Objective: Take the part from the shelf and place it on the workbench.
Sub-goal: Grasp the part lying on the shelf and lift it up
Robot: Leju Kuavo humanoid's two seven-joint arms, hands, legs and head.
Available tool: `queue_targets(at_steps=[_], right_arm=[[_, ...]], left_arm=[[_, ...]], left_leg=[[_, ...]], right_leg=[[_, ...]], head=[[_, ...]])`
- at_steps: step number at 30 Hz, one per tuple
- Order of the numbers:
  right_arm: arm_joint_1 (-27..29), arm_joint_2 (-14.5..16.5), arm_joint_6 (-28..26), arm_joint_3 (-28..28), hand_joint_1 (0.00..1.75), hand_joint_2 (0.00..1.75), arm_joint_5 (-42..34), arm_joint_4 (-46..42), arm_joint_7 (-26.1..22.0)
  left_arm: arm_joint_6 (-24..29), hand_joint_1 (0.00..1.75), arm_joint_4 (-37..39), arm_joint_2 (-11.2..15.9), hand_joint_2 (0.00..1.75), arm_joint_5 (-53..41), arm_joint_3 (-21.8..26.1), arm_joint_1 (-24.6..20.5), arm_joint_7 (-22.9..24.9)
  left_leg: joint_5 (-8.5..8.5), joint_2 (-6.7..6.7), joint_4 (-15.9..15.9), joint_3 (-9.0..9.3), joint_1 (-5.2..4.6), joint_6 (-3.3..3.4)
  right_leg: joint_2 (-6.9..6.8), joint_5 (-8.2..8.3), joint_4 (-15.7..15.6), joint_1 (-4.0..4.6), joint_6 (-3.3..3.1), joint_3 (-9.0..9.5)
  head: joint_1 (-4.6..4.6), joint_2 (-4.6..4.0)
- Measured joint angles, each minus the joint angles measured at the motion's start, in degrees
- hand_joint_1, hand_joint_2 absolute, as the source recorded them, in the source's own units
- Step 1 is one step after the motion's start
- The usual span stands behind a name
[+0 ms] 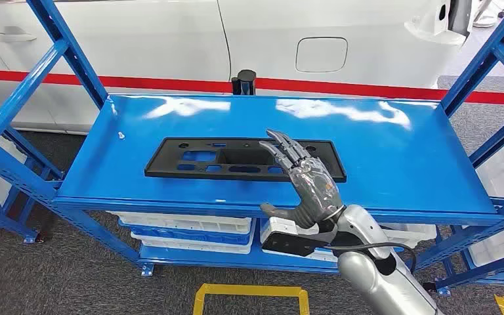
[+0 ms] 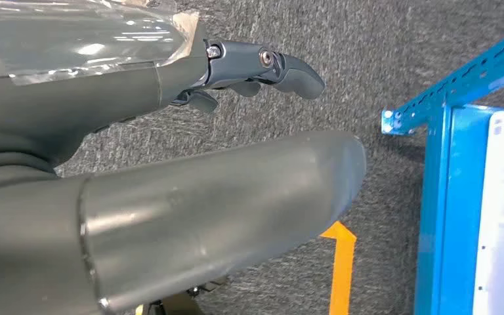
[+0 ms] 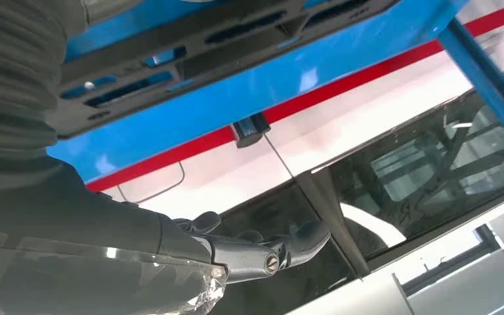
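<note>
A flat black plastic part point(image 1: 236, 159) with several cut-outs lies lengthwise on the blue shelf top point(image 1: 394, 151). My right hand point(image 1: 308, 180) hovers over the part's right half, fingers straight and spread, holding nothing. In the right wrist view the part point(image 3: 190, 52) lies on the shelf just past my right hand point(image 3: 262, 252), whose fingers are extended. My left hand point(image 2: 262, 72) hangs beside my body above the grey carpet, fingers loosely extended and holding nothing.
Blue uprights point(image 1: 479, 65) and diagonal braces point(image 1: 59, 46) frame the shelf on both sides. White bins point(image 1: 190, 226) sit on the lower level. A white car stands behind a red barrier belt. Yellow floor marking point(image 1: 249, 295) lies in front.
</note>
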Motion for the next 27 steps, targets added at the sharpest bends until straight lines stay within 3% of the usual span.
queue_targets(at_steps=[19,27], right_arm=[[-8.1,9.2,-1.4,3.4,0.00,1.75,4.5,12.1,3.8],[-8.8,10.8,-1.4,4.2,0.00,1.75,4.7,14.1,4.0]], left_arm=[[0.2,0.00,0.0,-0.4,0.00,-1.1,-0.2,-0.4,2.1],[0.2,0.00,0.0,-0.4,0.00,-1.1,-0.2,-0.4,2.1]], left_leg=[[0.00,0.05,0.0,0.02,-0.05,-0.01],[0.00,0.05,0.0,0.01,-0.05,-0.02]], right_leg=[[0.03,-0.01,0.0,-0.02,0.01,0.01],[0.03,-0.01,0.0,-0.01,0.01,0.00]], head=[[0.00,0.00],[0.02,0.00]])
